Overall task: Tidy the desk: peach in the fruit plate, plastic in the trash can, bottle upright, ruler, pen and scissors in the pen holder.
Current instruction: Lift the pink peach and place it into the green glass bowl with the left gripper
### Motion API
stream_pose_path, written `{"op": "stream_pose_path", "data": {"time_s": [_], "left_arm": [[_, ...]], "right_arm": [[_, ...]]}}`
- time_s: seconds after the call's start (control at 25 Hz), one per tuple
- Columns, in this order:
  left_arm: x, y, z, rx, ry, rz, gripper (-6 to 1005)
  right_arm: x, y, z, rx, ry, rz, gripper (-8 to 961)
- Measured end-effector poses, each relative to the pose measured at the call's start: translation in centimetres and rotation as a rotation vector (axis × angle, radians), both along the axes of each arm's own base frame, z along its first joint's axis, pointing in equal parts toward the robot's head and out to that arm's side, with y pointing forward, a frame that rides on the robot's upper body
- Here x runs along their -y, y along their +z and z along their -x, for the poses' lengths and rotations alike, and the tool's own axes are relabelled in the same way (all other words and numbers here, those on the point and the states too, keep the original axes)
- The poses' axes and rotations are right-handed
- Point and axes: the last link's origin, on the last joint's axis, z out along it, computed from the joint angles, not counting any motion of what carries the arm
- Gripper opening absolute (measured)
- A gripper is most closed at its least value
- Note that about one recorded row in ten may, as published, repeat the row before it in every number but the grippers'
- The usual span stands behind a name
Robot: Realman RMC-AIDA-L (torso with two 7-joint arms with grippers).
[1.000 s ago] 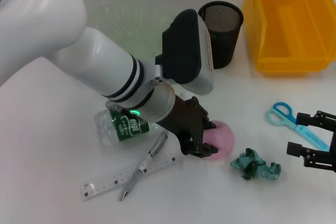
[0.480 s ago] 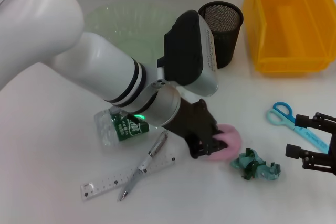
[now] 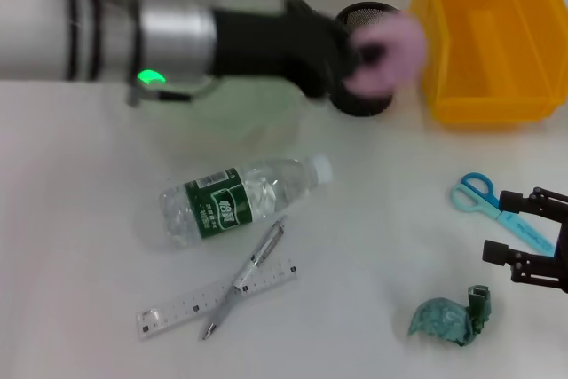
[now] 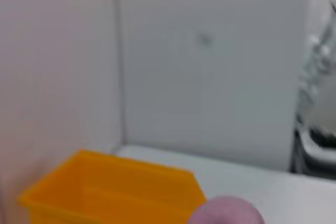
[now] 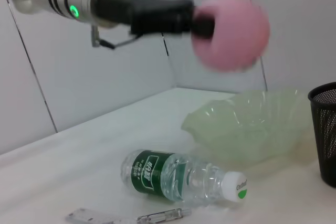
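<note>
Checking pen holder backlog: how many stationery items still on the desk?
3: ruler and pen, crossed in front of the lying bottle; scissors by the right gripper. Holder's inside not visible.

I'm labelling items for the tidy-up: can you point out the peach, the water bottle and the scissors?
peach (image 3: 388, 52): head view, middle of the pink fruit.
water bottle (image 3: 232, 204): head view, on the green label.
scissors (image 3: 480, 191): head view, on the blue handle loops.

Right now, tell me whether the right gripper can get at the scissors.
Probably yes: the right gripper sits beside the blue scissors, with nothing between them; the left gripper is far off, holding the peach.
</note>
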Motion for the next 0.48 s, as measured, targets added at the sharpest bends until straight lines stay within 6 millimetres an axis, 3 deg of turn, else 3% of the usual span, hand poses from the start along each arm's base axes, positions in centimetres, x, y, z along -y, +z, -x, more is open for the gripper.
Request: {"op": "stream_pose_path", "data": {"time_s": [0.12, 0.2, 0.24, 0.32, 0.36, 0.48], "left_arm": [[-0.8, 2.6, 1.4, 0.096, 0.038, -0.055, 49], [-0.8, 2.6, 1.4, 0.096, 0.038, -0.055, 48], [-1.5, 4.1, 2.1, 0.124, 0.073, -0.121, 48], [-3.5, 5.3, 3.6, 0.146, 0.175, -0.222, 47], [-3.5, 5.3, 3.6, 0.146, 0.175, -0.222, 47], [-6.1, 5.4, 7.5, 0.161, 0.402, -0.263, 46]], "right_arm": [[-0.1, -0.1, 0.1, -0.001, 0.001, -0.001, 742], [-0.2, -0.1, 0.1, -0.002, 0.003, -0.001, 741], [-0.3, -0.2, 0.2, -0.003, 0.006, 0.000, 741], [-0.6, -0.4, 0.6, -0.007, 0.015, 0.000, 740], [-0.6, -0.4, 0.6, -0.007, 0.015, 0.000, 739], [-0.8, -0.6, 0.7, -0.004, 0.020, 0.002, 737]]}}
